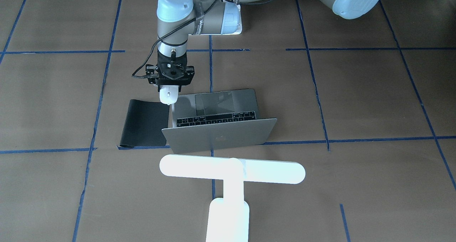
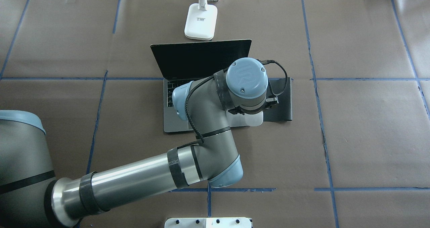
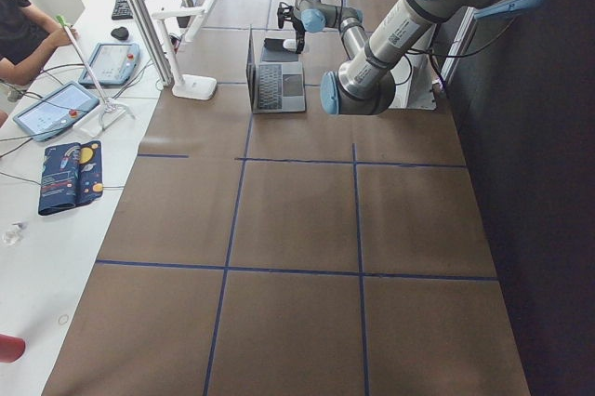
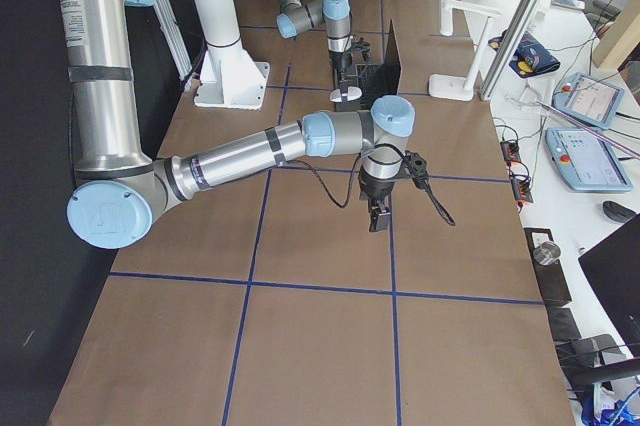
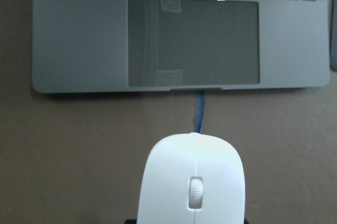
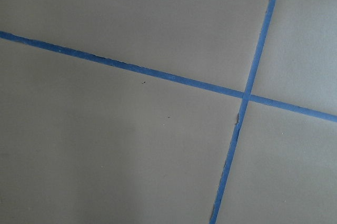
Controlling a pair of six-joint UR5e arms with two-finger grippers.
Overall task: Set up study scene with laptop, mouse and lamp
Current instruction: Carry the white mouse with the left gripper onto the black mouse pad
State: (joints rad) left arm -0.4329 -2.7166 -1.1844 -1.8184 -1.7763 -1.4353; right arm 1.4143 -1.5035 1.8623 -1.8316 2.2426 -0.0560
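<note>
The left end effector [image 1: 168, 89] is clenched around the white mouse [image 1: 168, 96], which hangs from its fingers pointing down at the table [image 1: 356, 92]. Directly ahead of this end effector, away from the robot, sits the open grey laptop [image 1: 221, 137]; the wrist view shows its trackpad and front edge just beyond the mouse's nose. On the robot's right of the end effector, just beside it, lies a black mat [image 1: 144, 122] whose edge meets the laptop's side. Well beyond the end effector, behind the laptop's lid, stands the white T-shaped lamp [image 1: 231, 170] with its bar unlit. The table is covered in brown paper crossed by blue tape lines [image 6: 158, 74] forming a grid. The right end effector [image 4: 378, 214] hangs over a crossing of these lines, well apart from the laptop; whether it is released or clenched I cannot tell. A white bench along the table's far side carries control tablets [image 3: 56, 108], with a person [image 3: 19, 24] seated there.
</note>
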